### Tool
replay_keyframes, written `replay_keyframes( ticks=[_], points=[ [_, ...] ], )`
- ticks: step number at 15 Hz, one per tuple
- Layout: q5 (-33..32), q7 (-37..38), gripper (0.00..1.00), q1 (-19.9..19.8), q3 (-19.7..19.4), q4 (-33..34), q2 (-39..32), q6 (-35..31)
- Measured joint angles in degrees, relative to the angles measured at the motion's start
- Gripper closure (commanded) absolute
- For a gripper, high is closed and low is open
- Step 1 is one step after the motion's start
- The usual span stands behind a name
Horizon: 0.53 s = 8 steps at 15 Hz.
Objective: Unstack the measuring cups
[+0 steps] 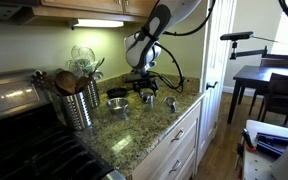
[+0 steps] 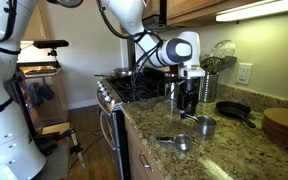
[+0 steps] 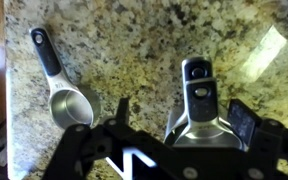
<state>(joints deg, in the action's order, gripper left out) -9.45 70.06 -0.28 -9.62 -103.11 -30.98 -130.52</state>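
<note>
Here, the black Robotiq gripper (image 3: 180, 110) is hovering low over the speckled granite counter (image 3: 144, 40), its fingers (image 3: 242, 122) standing apart on either side of a stack of small shiny silver metal measuring cups (image 3: 198, 100). Another silver cup with a dark handle (image 3: 72, 102) is lying apart beside it.

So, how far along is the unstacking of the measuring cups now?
Done: at least one measuring cup lies alone on the counter, apart from the rest. In hand: the hand is open around the stack, not gripping it. Left: gripping it and separating those cups; how many are nested I cannot tell.
</note>
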Motion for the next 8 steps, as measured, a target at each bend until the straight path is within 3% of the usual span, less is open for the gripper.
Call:
replay_keyframes(
  ticks=[1, 8],
  points=[
    [0.3, -0.4, 0.27, 0.0, 0.0, 0.3, -0.5, 0.0],
    [1.7, -2.3, 0.71, 0.0, -0.4, 2.7, -2.9, 0.0]
  ],
)
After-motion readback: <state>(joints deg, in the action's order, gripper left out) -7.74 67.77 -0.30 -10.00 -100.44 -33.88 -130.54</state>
